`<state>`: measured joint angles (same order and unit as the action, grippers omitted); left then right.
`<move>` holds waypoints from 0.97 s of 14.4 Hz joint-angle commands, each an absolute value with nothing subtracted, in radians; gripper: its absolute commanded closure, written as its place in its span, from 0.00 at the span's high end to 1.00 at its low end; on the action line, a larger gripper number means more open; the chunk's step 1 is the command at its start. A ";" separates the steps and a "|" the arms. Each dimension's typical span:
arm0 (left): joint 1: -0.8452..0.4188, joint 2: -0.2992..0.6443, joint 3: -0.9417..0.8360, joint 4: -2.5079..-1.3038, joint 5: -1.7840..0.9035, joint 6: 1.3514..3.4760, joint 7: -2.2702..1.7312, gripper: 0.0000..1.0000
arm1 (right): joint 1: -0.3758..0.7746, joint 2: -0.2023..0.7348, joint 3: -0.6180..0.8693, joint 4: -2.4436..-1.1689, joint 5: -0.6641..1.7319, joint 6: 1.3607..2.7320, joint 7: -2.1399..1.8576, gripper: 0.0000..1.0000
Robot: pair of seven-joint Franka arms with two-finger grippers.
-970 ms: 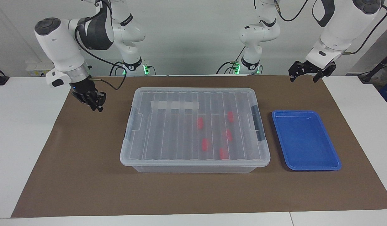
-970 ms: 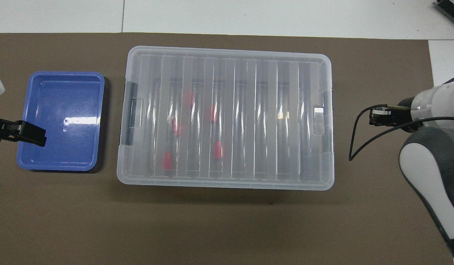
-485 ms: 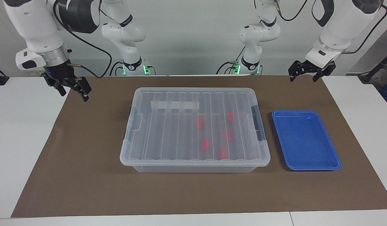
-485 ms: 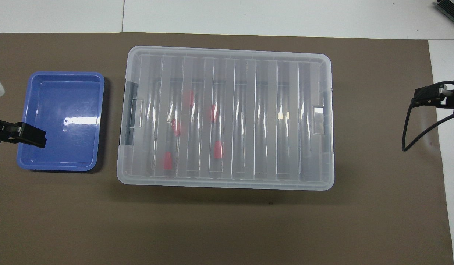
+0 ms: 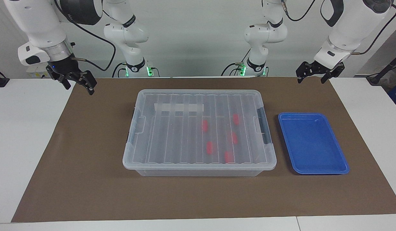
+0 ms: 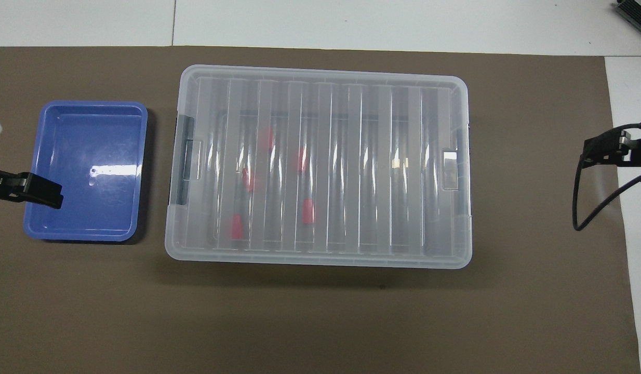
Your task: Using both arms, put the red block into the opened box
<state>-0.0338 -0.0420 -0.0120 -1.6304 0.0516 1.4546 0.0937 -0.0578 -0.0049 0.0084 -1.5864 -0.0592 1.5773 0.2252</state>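
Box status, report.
Left gripper and right gripper open, empty, raised. Box lidded; five red blocks inside. Blue tray empty.

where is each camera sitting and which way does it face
Facing view: high across the table, looking at the robots; both arms show in part at the top, left claw and right claw raised and open.
Overhead view: high above the robots' end, looking steeply down and forward; only the claws show at the side edges.
Shared: the lidded box with five red blocks inside, the blue tray, the brown mat.
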 commanded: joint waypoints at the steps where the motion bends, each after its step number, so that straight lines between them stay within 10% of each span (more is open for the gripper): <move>1: -0.049 -0.075 0.008 -1.671 0.040 1.479 0.103 1.00 | -0.063 -0.026 0.017 -1.604 -0.057 1.565 0.242 1.00; 14: -0.038 -0.080 0.003 -1.661 0.040 1.489 0.106 1.00 | -0.063 -0.031 0.018 -1.614 -0.055 1.568 0.230 1.00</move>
<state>-0.0338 -0.0514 -0.0101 -1.6301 0.0516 1.4591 0.0938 -0.0578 -0.0075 0.0117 -1.5923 -0.0592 1.5708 0.2253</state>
